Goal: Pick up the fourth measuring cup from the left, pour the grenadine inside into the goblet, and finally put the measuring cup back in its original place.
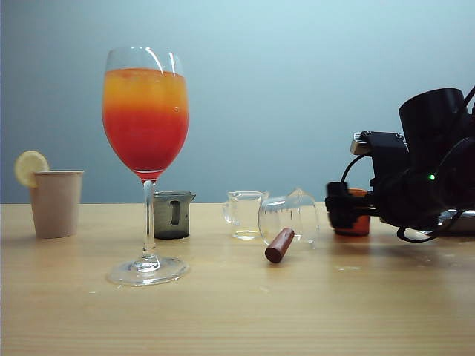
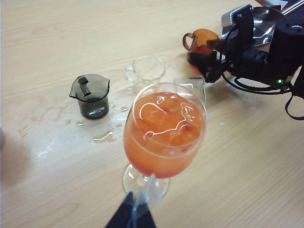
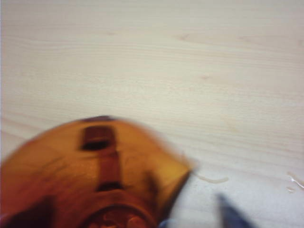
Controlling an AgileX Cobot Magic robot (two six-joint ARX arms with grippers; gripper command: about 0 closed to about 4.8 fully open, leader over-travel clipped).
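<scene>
The fourth measuring cup (image 1: 359,224) is amber with a side handle and stands upright on the table at the right end of the row; it also shows in the left wrist view (image 2: 203,40). My right gripper (image 1: 340,208) sits low around it, open. One blurred fingertip (image 3: 232,214) stands clear of the cup (image 3: 95,175). The goblet (image 1: 145,111) stands left of centre, holding orange juice over red grenadine (image 1: 145,141). My left gripper (image 2: 129,214) shows as dark fingers drawn together just short of the goblet's foot (image 2: 142,183), with nothing held.
A smoky grey cup (image 1: 173,215) and a clear cup (image 1: 245,213) stand in the row. A clear cup with a red-brown handle (image 1: 280,245) lies tipped over. A paper cup with a lemon slice (image 1: 56,204) stands far left. Wet spills (image 2: 105,137) mark the table.
</scene>
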